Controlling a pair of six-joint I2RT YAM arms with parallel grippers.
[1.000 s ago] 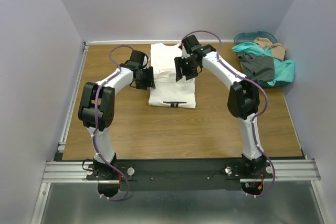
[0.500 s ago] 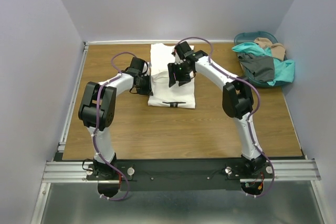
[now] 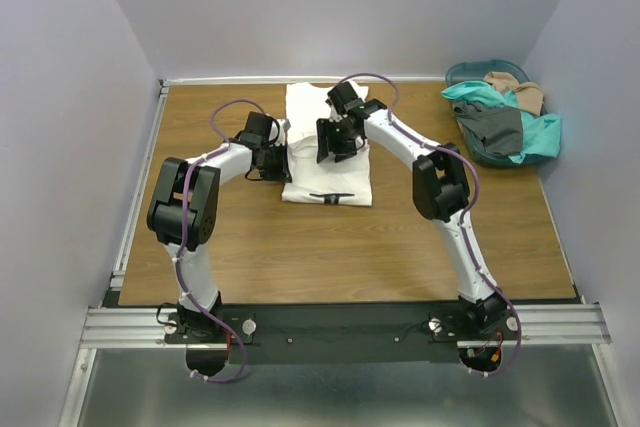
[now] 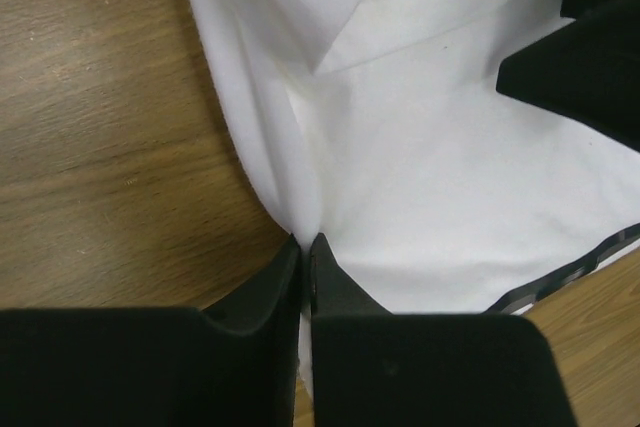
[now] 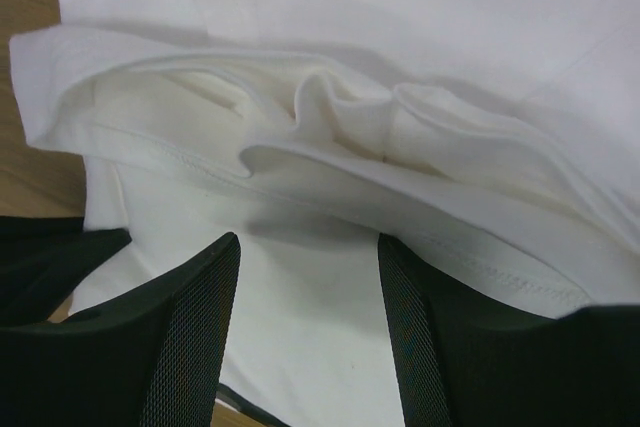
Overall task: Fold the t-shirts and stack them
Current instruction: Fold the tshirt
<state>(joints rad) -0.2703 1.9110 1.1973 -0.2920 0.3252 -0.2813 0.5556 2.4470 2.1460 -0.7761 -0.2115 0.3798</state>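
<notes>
At far centre of brown wooden table (image 3: 250, 247), large plain white fabric t-shirt (image 3: 340, 179) is lying part-folded. L gripper (image 4: 307, 242) is pinching the shirt's edge on its own side, fingers nearly together on a ridge of cloth. R gripper (image 5: 305, 244) is hovering just over bunched folded layers, fingers wide, gripping nothing. Dark mark (image 3: 331, 197) is showing at near hem, too small to read. Teal t-shirt (image 3: 540, 135), dark grey t-shirt (image 3: 495, 129) & tan t-shirt (image 3: 520, 92) are sitting heaped in round teal plastic basket (image 3: 468, 69), far R corner.
</notes>
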